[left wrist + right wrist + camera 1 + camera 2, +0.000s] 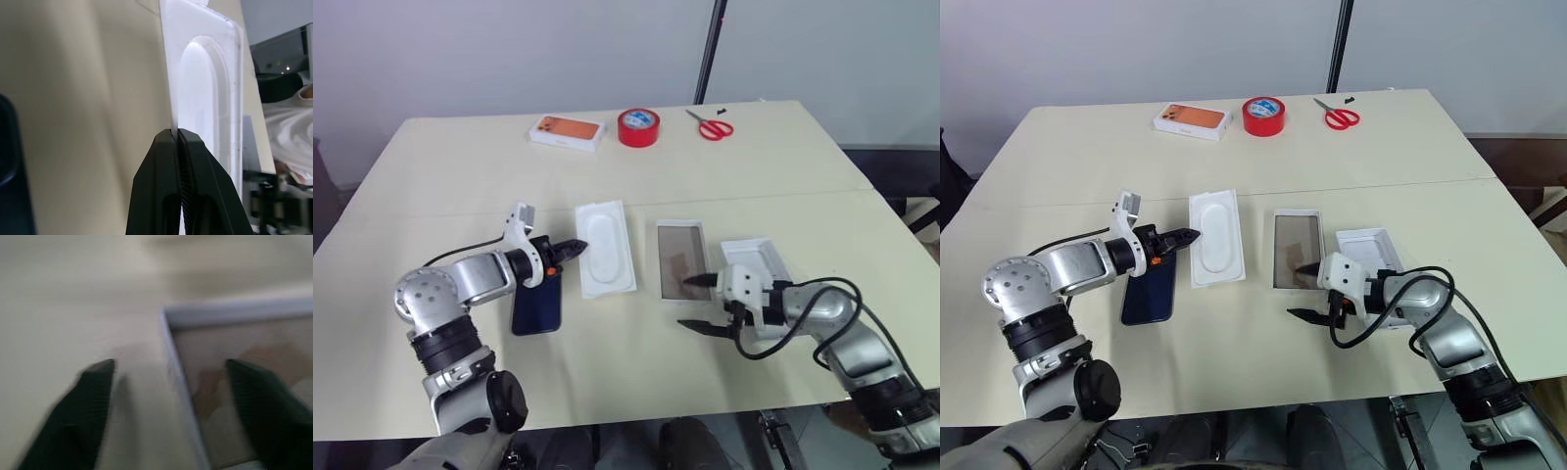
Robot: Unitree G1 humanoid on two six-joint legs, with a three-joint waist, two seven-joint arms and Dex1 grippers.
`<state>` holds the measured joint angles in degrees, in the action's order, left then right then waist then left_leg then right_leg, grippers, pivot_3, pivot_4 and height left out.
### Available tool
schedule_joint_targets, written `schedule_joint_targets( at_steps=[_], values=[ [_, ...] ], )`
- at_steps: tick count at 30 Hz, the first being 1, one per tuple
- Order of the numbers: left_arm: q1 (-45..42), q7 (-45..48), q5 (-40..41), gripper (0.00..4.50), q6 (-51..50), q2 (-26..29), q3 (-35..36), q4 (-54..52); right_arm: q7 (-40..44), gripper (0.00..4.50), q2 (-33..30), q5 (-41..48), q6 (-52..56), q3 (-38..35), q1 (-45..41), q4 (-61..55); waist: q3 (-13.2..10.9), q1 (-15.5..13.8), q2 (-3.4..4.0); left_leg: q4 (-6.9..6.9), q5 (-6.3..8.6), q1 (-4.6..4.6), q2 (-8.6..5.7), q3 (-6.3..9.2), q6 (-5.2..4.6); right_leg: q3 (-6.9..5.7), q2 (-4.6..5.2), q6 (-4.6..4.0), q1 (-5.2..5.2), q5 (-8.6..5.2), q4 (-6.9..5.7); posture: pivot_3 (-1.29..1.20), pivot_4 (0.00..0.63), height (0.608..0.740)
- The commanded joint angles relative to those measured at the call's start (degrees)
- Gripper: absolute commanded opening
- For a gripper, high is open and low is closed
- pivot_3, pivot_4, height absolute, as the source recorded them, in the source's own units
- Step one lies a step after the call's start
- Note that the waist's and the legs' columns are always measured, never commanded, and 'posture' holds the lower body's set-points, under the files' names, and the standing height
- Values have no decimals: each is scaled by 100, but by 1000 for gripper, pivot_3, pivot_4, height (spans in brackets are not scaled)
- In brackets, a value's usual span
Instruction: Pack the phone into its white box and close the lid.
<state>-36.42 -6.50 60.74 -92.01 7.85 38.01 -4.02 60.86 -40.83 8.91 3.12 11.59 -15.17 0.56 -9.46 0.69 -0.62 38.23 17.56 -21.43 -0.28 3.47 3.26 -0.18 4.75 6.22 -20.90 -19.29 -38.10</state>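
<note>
Along the far edge of the cream desk (460,157): white box with orange phone picture (568,131), red tape roll (638,126) beside it, red-handled scissors (711,126) nearer the far right corner. Mid-desk, flat white insert with oval recess (605,248).

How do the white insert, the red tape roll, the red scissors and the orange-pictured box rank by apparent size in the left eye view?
1. White insert, clearly largest.
2. Orange-pictured box.
3. Red tape roll and red scissors look about alike; I won't rank them.
The last three lie at the far edge, so distance shrinks them beside the insert.
</note>
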Motion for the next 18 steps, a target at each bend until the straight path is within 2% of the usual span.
schedule_joint_targets(
  at_steps=[1,3,4,12,14,17,18],
  values=[
    [-95,-266,343,0,-49,-63,137,-215,54,1551,54,-280,-379,112,-156,418,0,3,0,0,0,1,0,0,1,0,-1,0,0,0,0,0,150,740],
    [-142,-380,436,0,-49,-48,187,-182,166,441,114,-100,-344,73,-173,344,-1,2,-2,-1,-1,2,1,1,2,0,-1,0,1,0,0,0,150,740],
    [-183,-451,502,0,-49,-55,237,-159,213,28,155,20,-300,32,-190,264,-1,1,-2,-1,-1,1,1,1,3,-1,-2,0,1,0,0,0,150,740],
    [-610,-859,893,0,-45,-267,554,215,209,28,524,-1,-176,272,-280,-234,-6,-2,-10,-2,-4,0,0,2,9,-2,0,1,-1,1,0,0,150,740],
    [-642,-875,877,0,-47,-248,438,294,32,28,770,-239,-297,463,-376,-307,-6,18,-10,-4,-6,-1,1,3,12,-2,-1,1,-3,1,0,0,150,740],
    [-422,-668,846,0,-49,69,-182,358,25,28,945,-341,-242,604,-524,-193,-6,22,-11,-10,-10,-2,-1,1,20,-1,-5,1,-13,1,-3,0,150,740],
    [-391,-595,845,0,-49,155,-301,414,72,299,977,-247,-125,586,-573,-158,-6,15,-11,-11,-11,-3,-1,1,22,-1,-4,1,-14,1,-3,0,150,740]
  ],
)
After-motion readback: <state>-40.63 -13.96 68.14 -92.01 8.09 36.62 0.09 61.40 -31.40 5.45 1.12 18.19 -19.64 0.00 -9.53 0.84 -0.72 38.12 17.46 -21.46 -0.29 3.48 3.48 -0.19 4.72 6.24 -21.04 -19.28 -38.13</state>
